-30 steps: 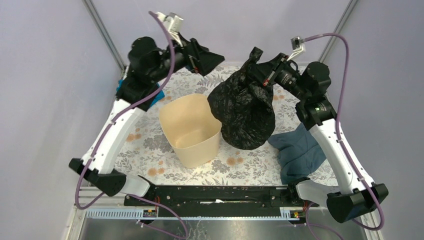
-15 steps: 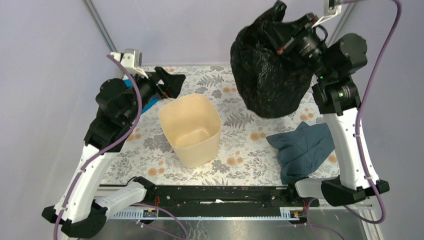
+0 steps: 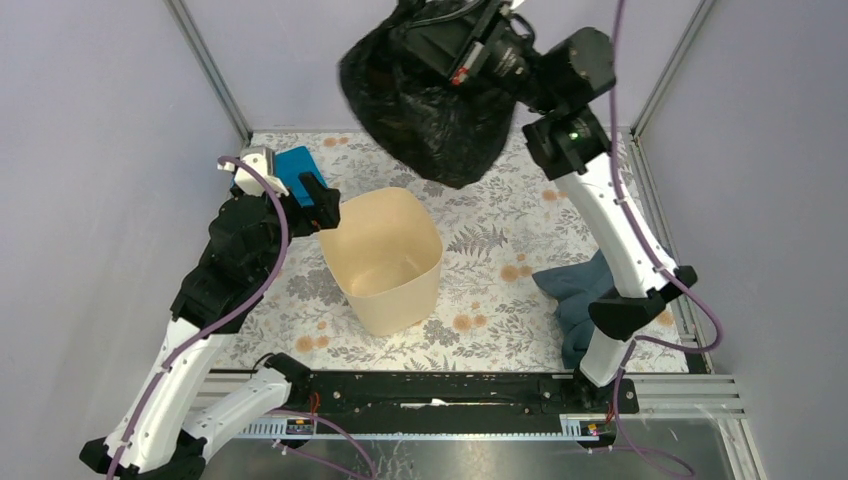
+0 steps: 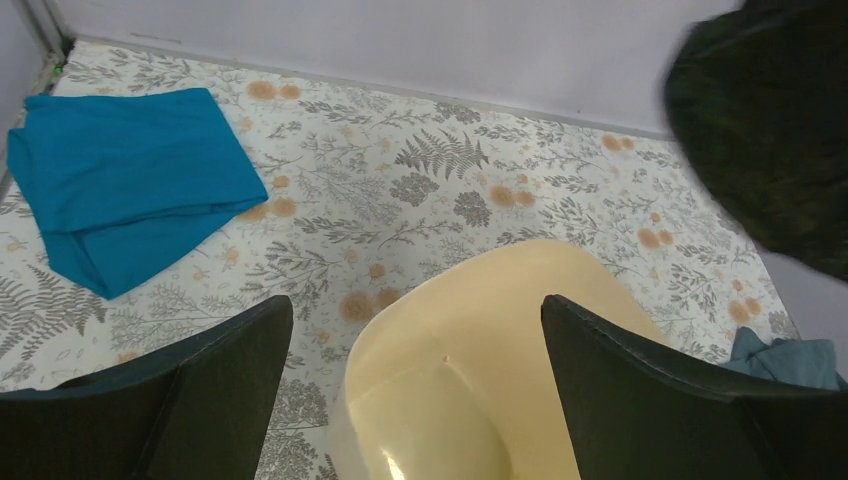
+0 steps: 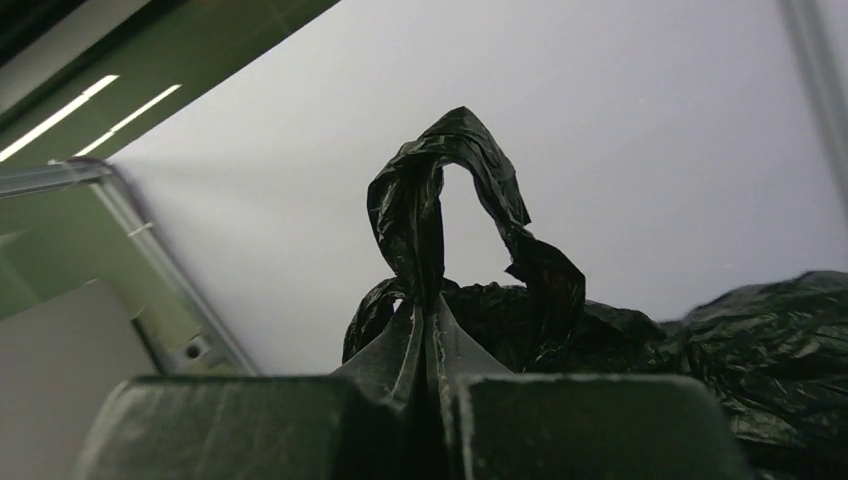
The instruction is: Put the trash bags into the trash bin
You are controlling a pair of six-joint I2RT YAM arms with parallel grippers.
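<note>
Since the earlier views, the left arm has come down to the bin and the right arm has swung its load up and leftward, from beside the bin to high behind it.

Nearest, a crumpled dark blue-grey cloth [image 3: 580, 290] lies on the floral-patterned tabletop [image 3: 480, 240], well apart from the work. The beige plastic trash bin [image 3: 400, 305] stands upright at centre: smooth tapering walls, rounded-square rim, nothing visible inside. The left end effector [image 4: 415, 310] hovers at its far-left corner, fingers spread wide, holding nothing; contact with the rim cannot be confirmed. Beyond lies a folded bright blue cloth [image 4: 130, 170].

Farthest and highest, the right end effector [image 5: 428, 320] is clamped on the twisted loop of the thin, glossy, wrinkled black plastic trash bag [image 3: 430, 110], which hangs clear of the tabletop.

Hazards:
- The bag appears to hang behind the far rim; release here would likely miss.
- The bag is wider than the opening; slack film may drape over the rim or tip the light bin.
- Slick film may slip from the grip.
</note>
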